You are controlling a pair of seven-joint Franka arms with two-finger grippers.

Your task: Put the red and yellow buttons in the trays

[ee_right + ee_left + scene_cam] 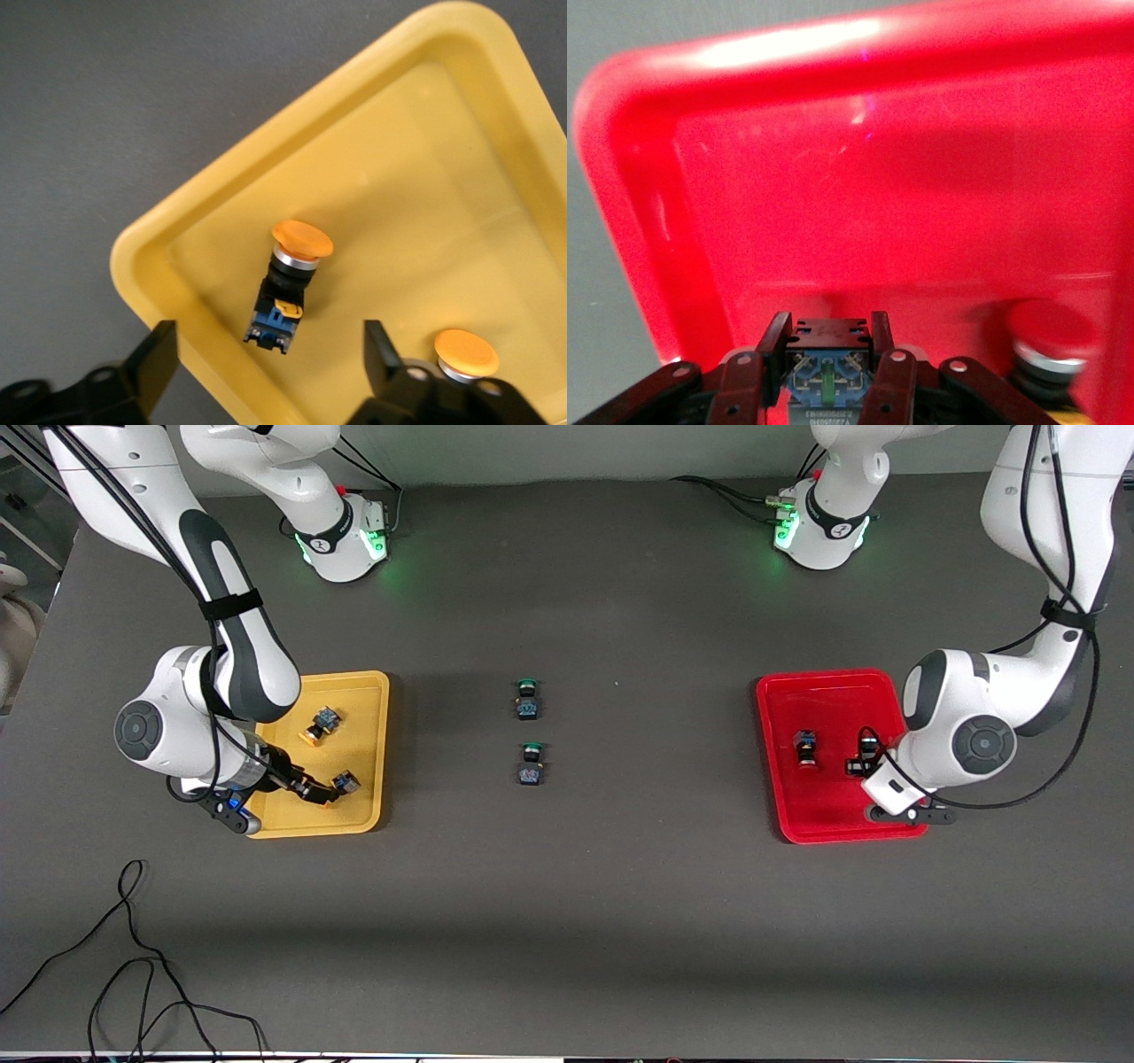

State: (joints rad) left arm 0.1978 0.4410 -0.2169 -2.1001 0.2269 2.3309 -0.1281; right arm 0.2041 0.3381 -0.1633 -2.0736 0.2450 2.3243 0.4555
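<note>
The red tray [833,691] lies at the left arm's end of the table. One red button [805,747] lies in it and also shows in the left wrist view [1050,341]. My left gripper [864,763] is low inside the red tray [921,195], shut [830,332] on a black-and-blue button [828,376] whose cap is hidden. The yellow tray [354,677] at the right arm's end holds two yellow buttons [321,724] [344,782]. My right gripper [317,790] hangs open and empty [270,341] over the tray [425,159], just short of one yellow button [288,283]; the second [465,354] lies beside one finger.
Two green-capped buttons [528,698] [531,763] lie on the dark table midway between the trays. A loose black cable [133,957] trails near the front edge at the right arm's end.
</note>
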